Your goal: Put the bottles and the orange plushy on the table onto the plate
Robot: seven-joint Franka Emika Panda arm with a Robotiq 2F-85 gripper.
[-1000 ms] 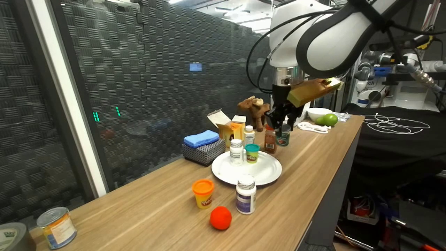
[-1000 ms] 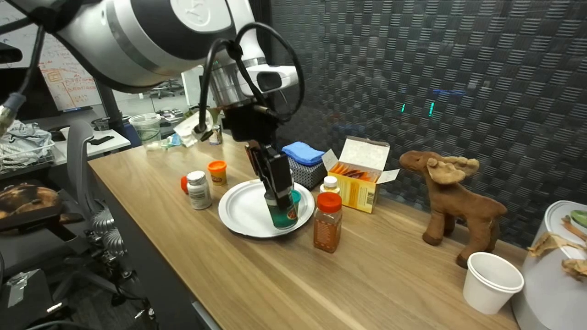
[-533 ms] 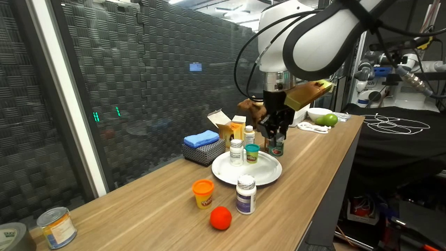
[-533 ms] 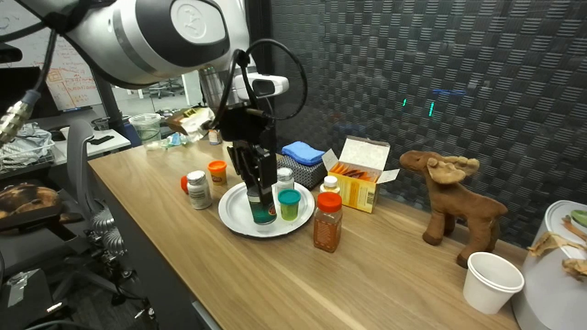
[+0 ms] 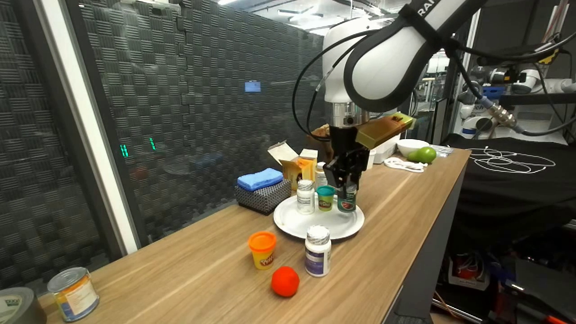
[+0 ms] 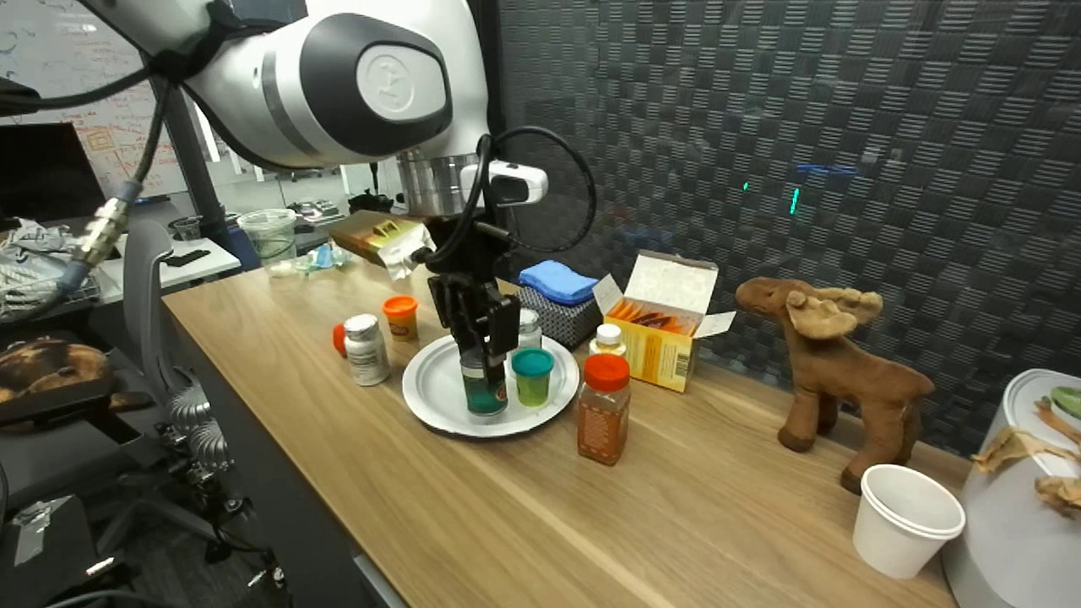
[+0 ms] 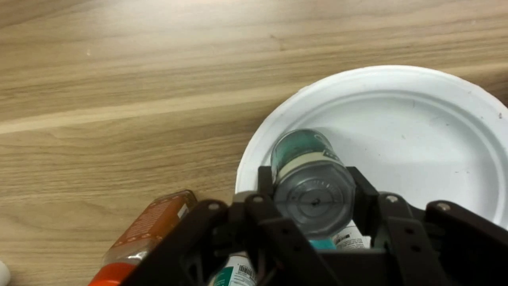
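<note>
My gripper (image 7: 311, 178) is shut on a green bottle with a clear cap (image 7: 315, 194), held nearly upright at the plate's edge zone. In both exterior views the green bottle (image 5: 346, 202) (image 6: 486, 397) is over the white plate (image 5: 288, 227); I cannot tell whether its base touches. A white bottle (image 5: 305, 200) and a teal-lidded tub (image 5: 325, 200) stand on the plate. A white bottle with a purple label (image 5: 317, 256), an orange-lidded tub (image 5: 262, 249) and an orange-red ball (image 5: 285, 281) are on the table. A red-capped spice bottle (image 6: 605, 414) stands beside the plate.
Behind the plate are a small white-capped bottle (image 6: 608, 342), an open yellow box (image 6: 654, 338) and a grey box with a blue cloth (image 6: 557, 283). A brown moose plushy (image 6: 832, 371) and white paper cups (image 6: 904, 523) stand farther along. A can (image 5: 74, 294) sits at the table's end.
My gripper has moved with the green bottle from beside the spice bottle to over the plate, and lower. The other objects have not moved.
</note>
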